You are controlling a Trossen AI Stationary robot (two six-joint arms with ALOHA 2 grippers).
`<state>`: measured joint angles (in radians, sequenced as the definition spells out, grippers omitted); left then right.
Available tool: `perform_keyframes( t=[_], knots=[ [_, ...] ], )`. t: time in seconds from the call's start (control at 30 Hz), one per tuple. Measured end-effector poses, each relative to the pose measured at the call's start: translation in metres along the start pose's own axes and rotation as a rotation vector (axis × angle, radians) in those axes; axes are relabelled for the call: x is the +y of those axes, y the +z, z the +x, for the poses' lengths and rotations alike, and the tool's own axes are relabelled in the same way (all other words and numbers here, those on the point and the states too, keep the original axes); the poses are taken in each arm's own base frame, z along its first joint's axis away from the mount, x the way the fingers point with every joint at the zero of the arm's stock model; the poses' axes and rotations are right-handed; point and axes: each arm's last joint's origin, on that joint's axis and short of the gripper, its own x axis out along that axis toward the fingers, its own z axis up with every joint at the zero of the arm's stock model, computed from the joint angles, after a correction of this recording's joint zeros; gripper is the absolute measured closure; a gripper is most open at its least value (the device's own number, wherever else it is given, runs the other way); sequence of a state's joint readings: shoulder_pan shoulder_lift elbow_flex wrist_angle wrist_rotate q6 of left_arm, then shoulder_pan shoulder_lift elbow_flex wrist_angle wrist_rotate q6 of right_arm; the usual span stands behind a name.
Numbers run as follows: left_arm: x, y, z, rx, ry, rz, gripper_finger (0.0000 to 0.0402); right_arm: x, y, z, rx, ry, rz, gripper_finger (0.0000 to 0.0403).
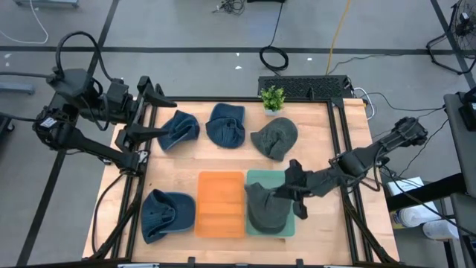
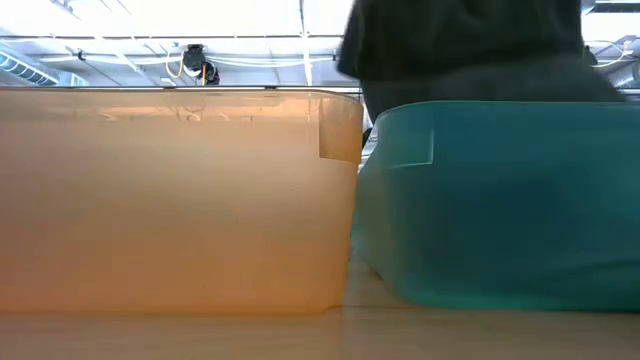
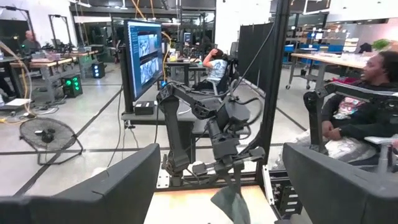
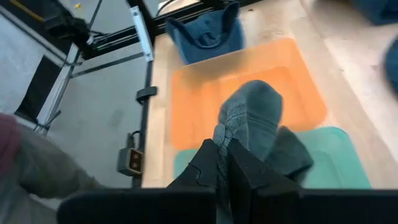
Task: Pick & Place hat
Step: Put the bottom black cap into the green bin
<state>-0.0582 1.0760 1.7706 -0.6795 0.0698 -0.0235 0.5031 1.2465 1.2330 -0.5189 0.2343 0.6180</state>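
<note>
A grey-green hat (image 1: 262, 210) hangs over the teal bin (image 1: 286, 228) with my right gripper (image 1: 285, 195) shut on it. In the low view the hat (image 2: 470, 45) shows dark above the teal bin's rim. The orange bin (image 1: 221, 205) stands beside the teal one on its left. Another grey-green hat (image 1: 275, 138) and three blue hats (image 1: 178, 130) (image 1: 227, 125) (image 1: 167, 216) lie on the table. My left gripper (image 1: 165, 115) waits open and level above the table's left edge, holding nothing. My right gripper pinches a bunched fold of the hat (image 4: 225, 135) between its two shut fingers (image 4: 205, 163). The fingers slant down from the table's right side. The hat hangs slack below them over the teal bin; whether it touches the bin's floor I cannot tell.
A small green plant (image 1: 272, 97) stands at the table's far edge. Black frame rails (image 1: 346, 141) run along the table's left and right sides. People sit at desks in the room beyond the table.
</note>
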Motion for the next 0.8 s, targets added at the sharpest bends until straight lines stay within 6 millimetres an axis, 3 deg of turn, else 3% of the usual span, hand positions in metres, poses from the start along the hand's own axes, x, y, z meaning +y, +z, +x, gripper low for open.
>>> perform_keyframes(
  t=[0.27,0.43,0.8],
  knots=[
    [0.001,-0.003,0.000,0.027,0.020,-0.003,0.0051,-0.045,-0.027,0.013,-0.016,0.051,0.079,0.0403],
    [0.001,-0.003,0.000,0.028,0.030,-0.007,0.0050,-0.060,-0.040,0.028,-0.033,0.095,0.099,0.0403],
    [0.001,-0.003,0.000,0.028,0.048,0.017,0.0048,-0.093,-0.078,0.049,0.082,0.015,0.149,0.0403]
  ],
)
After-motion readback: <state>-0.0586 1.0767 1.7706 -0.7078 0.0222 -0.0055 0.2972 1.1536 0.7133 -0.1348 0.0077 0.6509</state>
